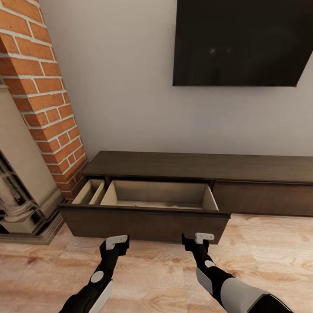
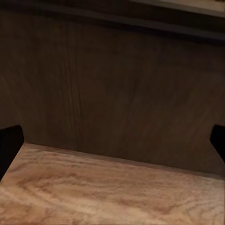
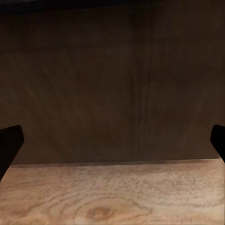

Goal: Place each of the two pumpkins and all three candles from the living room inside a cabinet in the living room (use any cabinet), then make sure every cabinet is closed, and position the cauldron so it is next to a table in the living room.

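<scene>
We see the cabinet (image 1: 200, 167) cut off at the head view's right edge; the TV (image 1: 243, 41) runs past the top and right; the fireplace (image 1: 21, 174) is cropped at left; the drawer (image 1: 148, 217) front hides its near floor.

Pale grey wall (image 1: 126, 87), black wall-mounted TV (image 1: 243, 41), brick fireplace (image 1: 41, 100), wood-plank floor (image 1: 156, 274)

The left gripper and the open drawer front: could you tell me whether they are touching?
Apart. In the left wrist view, the fingertips of the left gripper only overlap the lower part of the drawer front by line of sight; the head view agrees.
</scene>
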You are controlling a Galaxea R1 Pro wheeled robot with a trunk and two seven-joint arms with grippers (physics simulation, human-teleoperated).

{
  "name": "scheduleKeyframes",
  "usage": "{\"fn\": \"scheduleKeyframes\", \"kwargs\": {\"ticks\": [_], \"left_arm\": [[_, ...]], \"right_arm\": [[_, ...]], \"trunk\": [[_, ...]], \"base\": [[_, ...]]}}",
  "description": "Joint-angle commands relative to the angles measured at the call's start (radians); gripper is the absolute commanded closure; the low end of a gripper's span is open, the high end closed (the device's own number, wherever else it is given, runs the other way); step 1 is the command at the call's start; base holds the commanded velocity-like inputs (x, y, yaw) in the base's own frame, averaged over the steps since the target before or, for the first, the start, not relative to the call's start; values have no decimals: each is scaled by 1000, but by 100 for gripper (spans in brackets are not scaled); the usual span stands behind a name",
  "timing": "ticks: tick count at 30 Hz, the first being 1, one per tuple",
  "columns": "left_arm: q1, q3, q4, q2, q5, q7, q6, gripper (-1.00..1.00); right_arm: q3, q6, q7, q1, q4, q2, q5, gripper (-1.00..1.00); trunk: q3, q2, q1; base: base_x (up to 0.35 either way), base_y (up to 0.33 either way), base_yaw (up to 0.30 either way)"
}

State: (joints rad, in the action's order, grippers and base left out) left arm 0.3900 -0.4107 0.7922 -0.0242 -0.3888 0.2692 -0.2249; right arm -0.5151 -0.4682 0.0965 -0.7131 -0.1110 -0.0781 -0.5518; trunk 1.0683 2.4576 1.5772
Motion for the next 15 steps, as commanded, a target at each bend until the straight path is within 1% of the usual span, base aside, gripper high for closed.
{"fn": "scheduleKeyframes", "kwargs": {"ticks": [1,4,6,9,11,15], "left_arm": [[1,-8,-4,-2,-6,8,-12,-100],[1,-8,-9,-1,18,8,-21,-100],[1,-7,-9,1,47,8,-23,-100],[1,-6,-11,4,97,8,-25,-100],[1,-4,-11,6,119,9,-26,-100],[1,-4,-11,7,124,10,-30,-100]], "right_arm": [[-8,-4,8,0,0,0,3,-100],[-8,-8,8,0,1,0,10,-100],[-8,-8,8,0,1,1,11,-100],[-8,-7,8,0,1,1,12,-100],[-8,-8,8,0,1,1,12,-100],[-8,-7,8,0,1,1,12,-100]], "trunk": [[1,0,0],[1,0,0],[1,0,0],[1,0,0],[1,0,0],[1,0,0]], "base": [[4,0,0],[1,0,0],[33,0,0],[206,0,0],[197,0,0],[136,0,0]]}}
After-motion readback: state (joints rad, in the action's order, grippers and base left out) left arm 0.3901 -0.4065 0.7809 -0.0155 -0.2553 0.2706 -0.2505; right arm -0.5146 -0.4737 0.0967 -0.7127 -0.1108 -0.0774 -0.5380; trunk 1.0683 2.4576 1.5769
